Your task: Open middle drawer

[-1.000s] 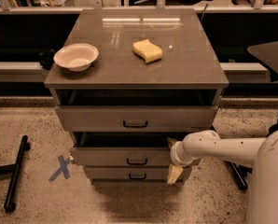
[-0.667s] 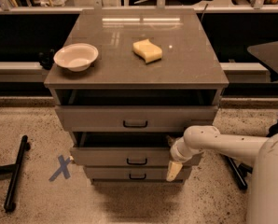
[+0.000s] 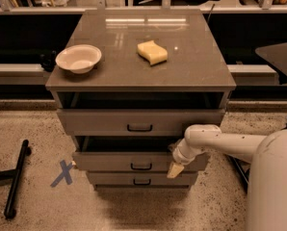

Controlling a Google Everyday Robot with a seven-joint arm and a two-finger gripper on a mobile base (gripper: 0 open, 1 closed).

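Note:
The grey cabinet (image 3: 138, 76) has three drawers. The middle drawer (image 3: 110, 161) has a flat grey front and a small black bar handle (image 3: 141, 166). It stands pulled out, further than the top drawer (image 3: 95, 121), with a dark gap above its front. My gripper (image 3: 175, 169) is at the right end of the middle drawer's front, right of the handle, at the end of the white arm (image 3: 220, 143) that reaches in from the right. The bottom drawer (image 3: 110, 179) sits just below.
A white bowl (image 3: 78, 58) and a yellow sponge (image 3: 152, 52) lie on the cabinet top. A black bar (image 3: 16, 177) lies on the floor at left beside a blue X tape mark (image 3: 62, 173). My white base (image 3: 273, 186) fills the lower right.
My gripper and wrist have shifted slightly up and left along the middle drawer's front. The drawers have not visibly moved.

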